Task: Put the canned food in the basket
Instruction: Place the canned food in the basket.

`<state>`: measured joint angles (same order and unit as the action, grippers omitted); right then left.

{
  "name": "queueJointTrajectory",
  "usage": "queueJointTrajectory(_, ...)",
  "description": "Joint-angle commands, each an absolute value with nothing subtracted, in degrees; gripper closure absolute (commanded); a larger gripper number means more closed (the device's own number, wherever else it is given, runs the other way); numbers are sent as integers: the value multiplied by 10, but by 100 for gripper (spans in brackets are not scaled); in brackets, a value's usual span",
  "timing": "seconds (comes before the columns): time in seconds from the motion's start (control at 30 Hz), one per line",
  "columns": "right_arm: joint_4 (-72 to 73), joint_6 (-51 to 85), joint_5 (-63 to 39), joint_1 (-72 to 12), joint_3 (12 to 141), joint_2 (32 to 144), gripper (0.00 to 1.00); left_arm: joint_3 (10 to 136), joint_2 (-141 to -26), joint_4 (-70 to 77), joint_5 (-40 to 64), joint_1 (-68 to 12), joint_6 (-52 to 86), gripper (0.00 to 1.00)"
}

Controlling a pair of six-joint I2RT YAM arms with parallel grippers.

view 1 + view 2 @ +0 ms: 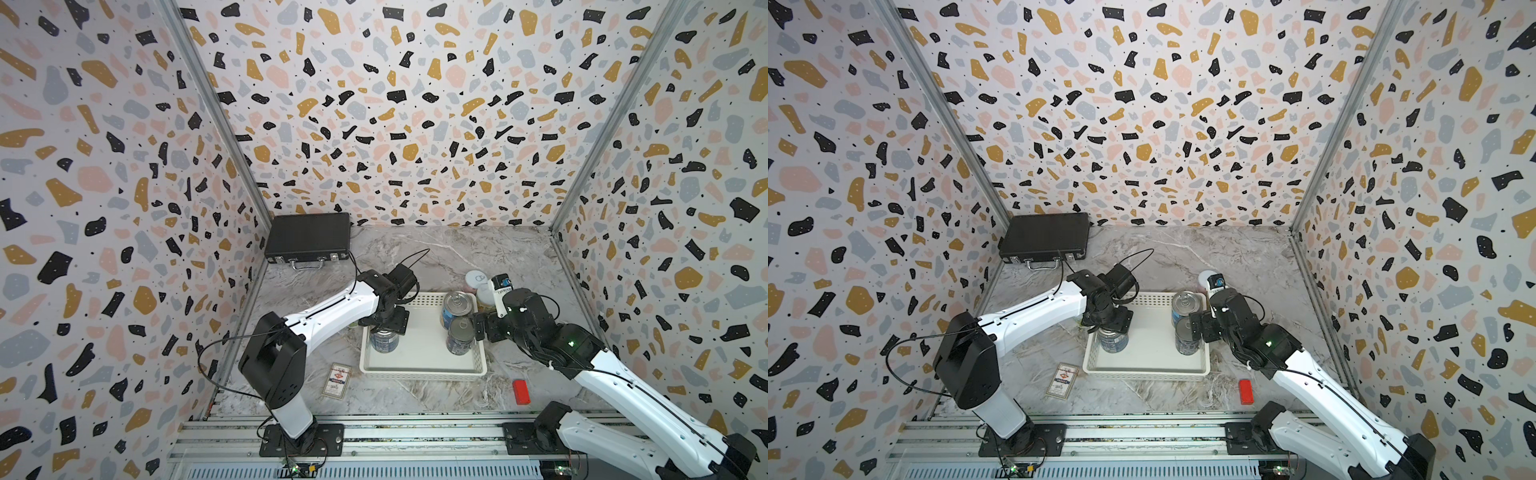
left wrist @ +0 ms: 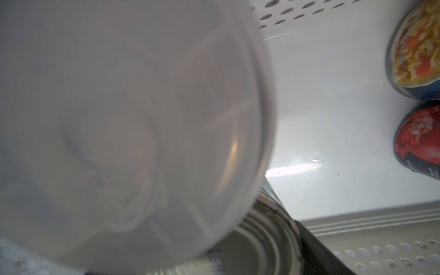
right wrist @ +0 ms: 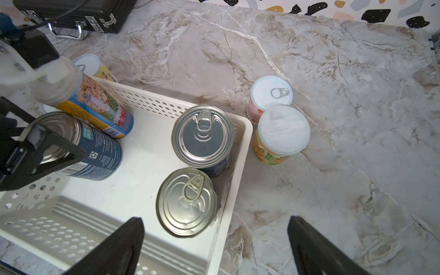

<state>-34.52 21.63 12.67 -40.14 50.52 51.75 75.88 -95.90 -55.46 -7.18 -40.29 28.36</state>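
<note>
The white basket (image 1: 424, 372) holds three blue-labelled tins. Two stand at its right side (image 3: 202, 135) (image 3: 187, 202). The third tin (image 1: 384, 338) is at the left end, and one finger of my left gripper (image 1: 384, 322) is over its top. A yellow-labelled can (image 3: 95, 107) with a cloudy cap is held tilted in my left gripper over the basket's far left corner, its cap filling the left wrist view. My right gripper (image 3: 214, 250) hangs open and empty over the basket's right rim. A pink can (image 3: 271, 95) and a green-labelled can (image 3: 283, 133) stand outside.
Another yellow can (image 3: 90, 64) stands behind the basket's far left corner. A black briefcase (image 1: 309, 237) lies at the back left. A flat card box (image 1: 336, 380) is left of the basket's front, and a red block (image 1: 520, 390) lies at the front right.
</note>
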Motion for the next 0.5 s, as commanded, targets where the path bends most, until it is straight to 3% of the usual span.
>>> queueJointTrajectory(0.0,-351,221,129,-403,508,517,0,749,-938,-605,-153,-388,292,33)
queueJointTrajectory(0.13,-351,221,128,-403,508,517,0,753,-932,-612,-174,-388,296,4)
queueJointTrajectory(0.17,-350,221,128,-403,508,517,0,754,-931,-611,-175,-388,295,0)
queueJointTrajectory(0.47,-349,221,129,-403,507,519,0,769,-919,-613,-177,-387,286,0)
